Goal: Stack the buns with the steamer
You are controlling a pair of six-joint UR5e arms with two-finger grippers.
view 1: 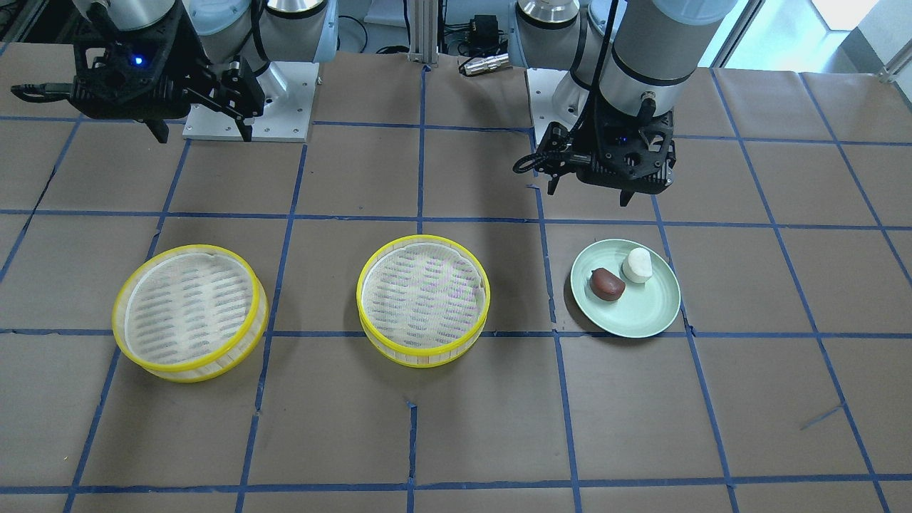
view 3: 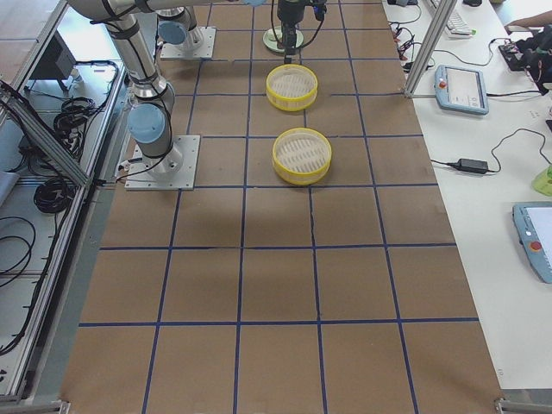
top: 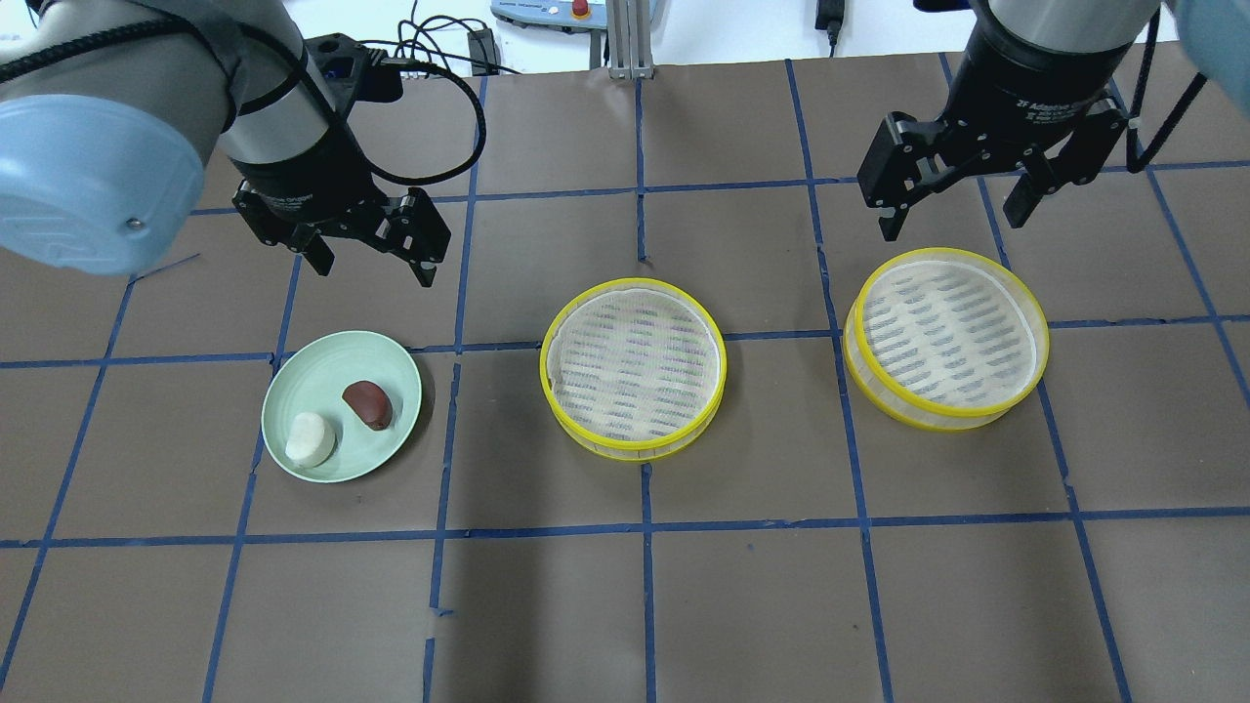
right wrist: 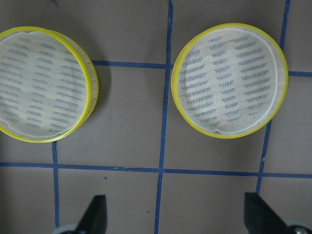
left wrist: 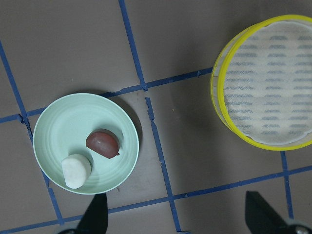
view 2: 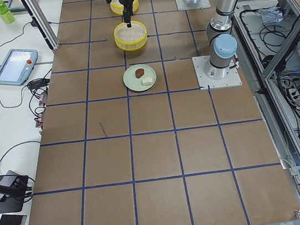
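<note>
We are hovering the left gripper, jaws apart, the arm nearer the white bun and brown bun

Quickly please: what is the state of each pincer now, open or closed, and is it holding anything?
Left pincer: open, holding nothing.
Right pincer: open, holding nothing.

Left wrist cam: middle steamer clipped at right edge; left pincer is just two dark fingertips at the bottom. Right wrist cam: same steamer clipped left, right pincer likewise. Exterior right: plate mostly masked by an arm, contents unreadable.
</note>
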